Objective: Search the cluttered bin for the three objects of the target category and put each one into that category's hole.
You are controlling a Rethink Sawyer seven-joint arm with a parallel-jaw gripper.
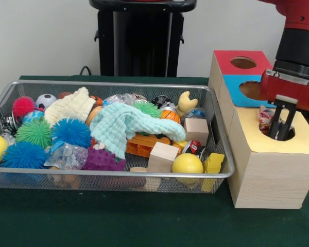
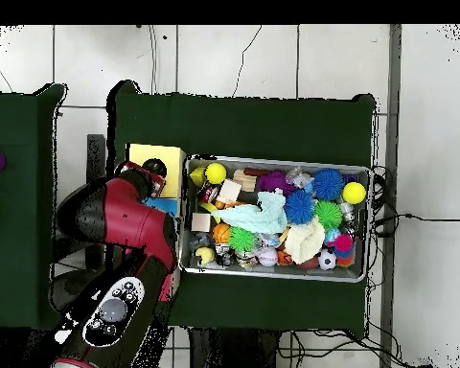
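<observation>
The wire mesh bin (image 1: 113, 176) is full of toys; it also shows in the overhead view (image 2: 272, 161). To its right stand three wooden boxes with round holes: yellow top (image 1: 304, 141), blue top (image 1: 237, 92), red top (image 1: 229, 57). My gripper (image 1: 281, 131) hangs over the yellow box's hole, tips at the hole's mouth. It is shut on a multicoloured crumpled plastic wrapper, which shows just left of the fingers (image 1: 276, 122), above the rim. In the overhead view the gripper (image 2: 153, 171) is at the yellow box (image 2: 155, 153). No rope ball shows plainly in the bin.
The bin holds spiky balls (image 1: 71, 132), a mint cloth (image 1: 124, 125), a cream cloth (image 1: 69, 107), wooden blocks (image 1: 162, 154), yellow balls (image 1: 187, 163), a soccer ball (image 1: 45, 100) and a small basketball (image 1: 169, 115). The robot's black pedestal (image 1: 139, 41) stands behind the bin.
</observation>
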